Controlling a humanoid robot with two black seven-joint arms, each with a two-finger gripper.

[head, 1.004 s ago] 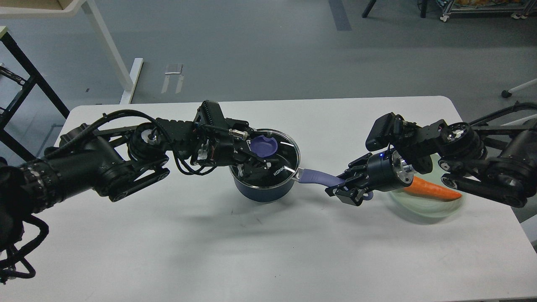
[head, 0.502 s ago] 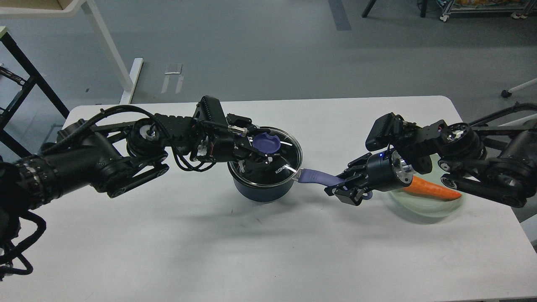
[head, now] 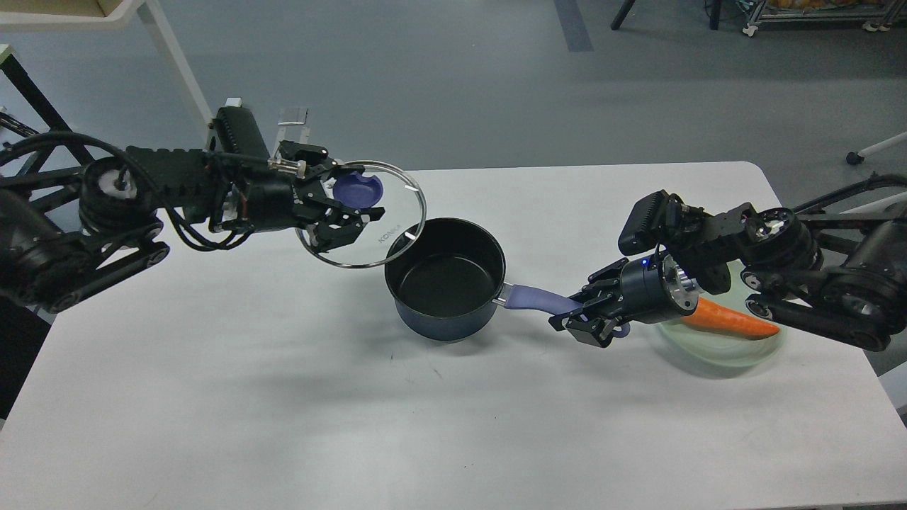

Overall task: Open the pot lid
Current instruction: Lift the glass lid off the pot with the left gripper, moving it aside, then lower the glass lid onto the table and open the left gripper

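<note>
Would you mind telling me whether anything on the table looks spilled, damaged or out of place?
Nothing stands out. The glass lid is held tilted by the left hand, clear of the empty pot; the carrot lies in its bowl.

The white counter (head: 283,397) has rounded far corners and stands on a grey floor. 2 things rest directly on it. A dark blue pot (head: 445,287) sits near the middle, open at the top with a black inside, its purple handle (head: 538,299) pointing toward the right. A pale green plate (head: 716,348) lies toward the right side, well apart from the pot, with an orange carrot (head: 733,320) lying in it. Faint dark scuff marks show on the surface just in front of the pot.
</note>
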